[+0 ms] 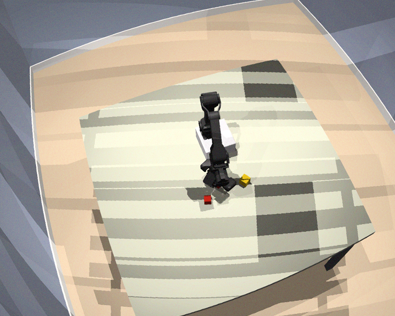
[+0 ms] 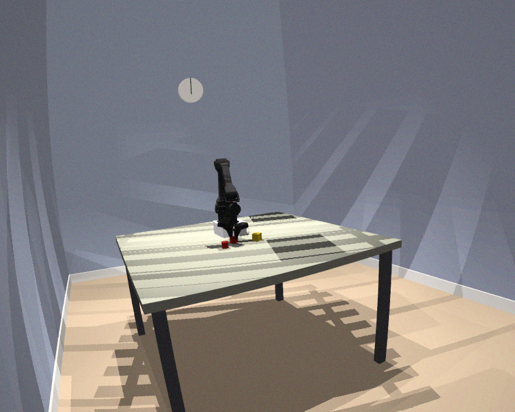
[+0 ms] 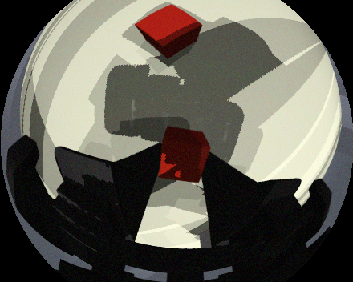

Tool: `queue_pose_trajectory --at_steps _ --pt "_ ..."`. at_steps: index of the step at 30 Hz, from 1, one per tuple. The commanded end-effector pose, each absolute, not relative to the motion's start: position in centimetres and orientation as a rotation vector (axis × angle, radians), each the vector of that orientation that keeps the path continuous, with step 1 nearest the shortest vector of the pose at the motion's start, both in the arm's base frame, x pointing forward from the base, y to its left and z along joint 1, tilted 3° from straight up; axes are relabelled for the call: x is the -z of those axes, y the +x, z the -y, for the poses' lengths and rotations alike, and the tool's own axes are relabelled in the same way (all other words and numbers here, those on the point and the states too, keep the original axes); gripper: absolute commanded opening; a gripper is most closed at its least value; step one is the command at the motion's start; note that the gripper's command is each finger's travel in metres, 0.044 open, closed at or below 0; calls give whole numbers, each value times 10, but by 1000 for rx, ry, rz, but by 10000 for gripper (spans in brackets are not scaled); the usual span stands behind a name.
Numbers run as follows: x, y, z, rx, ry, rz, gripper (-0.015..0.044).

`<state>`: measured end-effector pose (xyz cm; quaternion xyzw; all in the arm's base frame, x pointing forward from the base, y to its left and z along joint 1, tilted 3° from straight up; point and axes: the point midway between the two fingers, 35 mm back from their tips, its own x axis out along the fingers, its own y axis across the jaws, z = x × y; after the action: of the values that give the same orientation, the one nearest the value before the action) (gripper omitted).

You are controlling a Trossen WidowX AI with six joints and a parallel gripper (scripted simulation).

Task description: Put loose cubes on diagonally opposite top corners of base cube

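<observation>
The yellow base cube (image 1: 244, 180) (image 2: 256, 236) stands on the table, to the right of my gripper in the top and exterior views. It does not show in the wrist view. One red cube (image 1: 207, 200) (image 2: 225, 244) (image 3: 168, 25) lies loose on the table, in front of the gripper. My gripper (image 2: 233, 237) (image 3: 182, 151) points down and is shut on the other red cube (image 2: 233, 240) (image 3: 182, 156), which sits between the fingertips at table height. In the top view the arm hides most of this held cube, and only a sliver shows.
A white block (image 1: 228, 134) (image 2: 221, 229) stands under the arm's base, behind the cubes. The table (image 1: 178, 242) (image 2: 206, 270) carries striped shadows. The arm's shadow falls around the red cubes.
</observation>
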<state>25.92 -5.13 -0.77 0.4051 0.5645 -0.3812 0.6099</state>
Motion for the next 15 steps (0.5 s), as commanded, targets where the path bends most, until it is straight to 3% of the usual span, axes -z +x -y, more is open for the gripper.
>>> queue_pose_trajectory --at_steps 1,15 --pt "0 260 51 882 943 -1302 105" --pt "-42 262 51 882 943 -1302 105"
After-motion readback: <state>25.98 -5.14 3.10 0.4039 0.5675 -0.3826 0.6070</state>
